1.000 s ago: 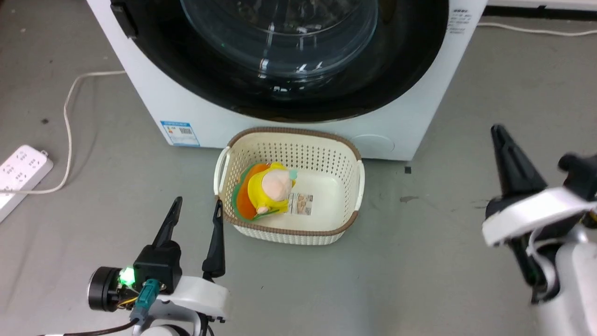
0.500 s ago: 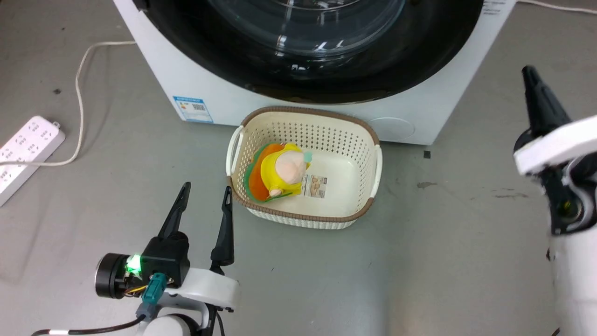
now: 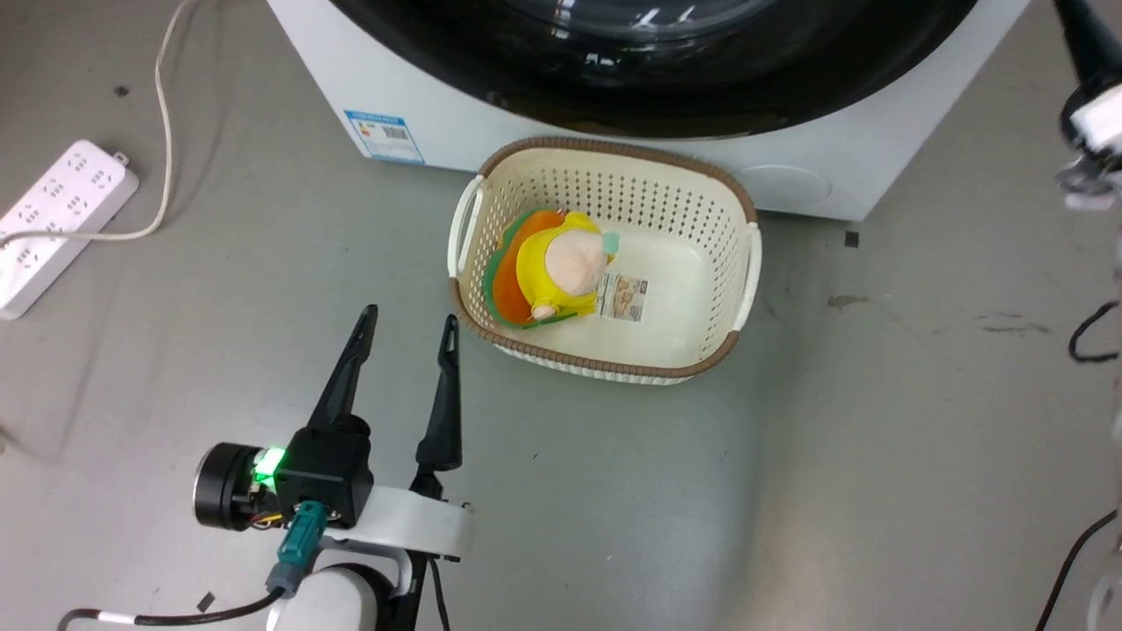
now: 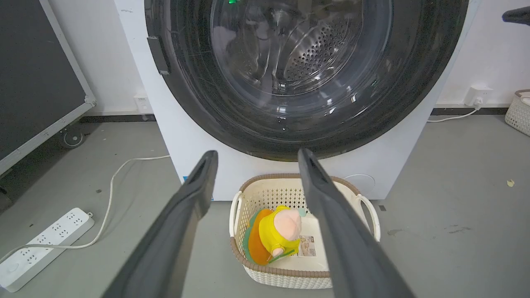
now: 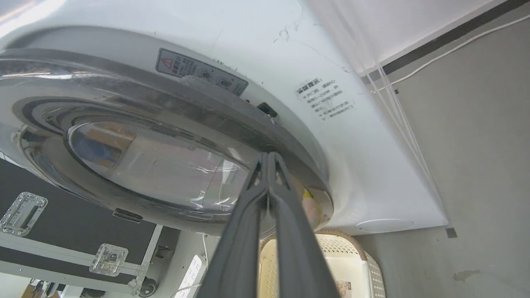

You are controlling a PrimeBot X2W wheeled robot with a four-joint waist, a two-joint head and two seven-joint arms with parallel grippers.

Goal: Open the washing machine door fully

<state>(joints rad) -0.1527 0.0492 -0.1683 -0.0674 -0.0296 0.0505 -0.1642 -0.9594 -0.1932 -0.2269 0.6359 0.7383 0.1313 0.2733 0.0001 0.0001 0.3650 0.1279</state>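
Washing machine (image 4: 182, 140) is the big white lump here, standing on the grey floor straight ahead of the left pincer (image 4: 257, 154), well past its fingertips. Next down is the washing machine door (image 4: 306, 62): round, glossy black, clear glass bowl in the middle with the steel drum showing through, and it looks slightly ajar. For the right pincer (image 5: 267, 156), that door's outer rim sits right off the fingertips, just below a little black catch. Can't tell if the tips actually touch it. That right pincer is closed, fingers pressed together with nothing between them. The left pincer is spread wide, holding nothing, hanging over the floor. Off to its left there's a black flight case (image 4: 37, 74) with metal edging. Then there's the cream perforated basket (image 3: 614, 145) with a brown rim, on the floor between the left pincer's tips and the machine, just right of its right finger. White power strip (image 3: 57, 219) lies well off to its left, with a pale cable (image 3: 162, 131) running from it. Inside the basket, on the side nearer the left pincer, sits a yellow and orange plush toy (image 3: 561, 267). Smallest is the blue label sticker (image 3: 384, 136), low on the machine's front, beyond the left finger.
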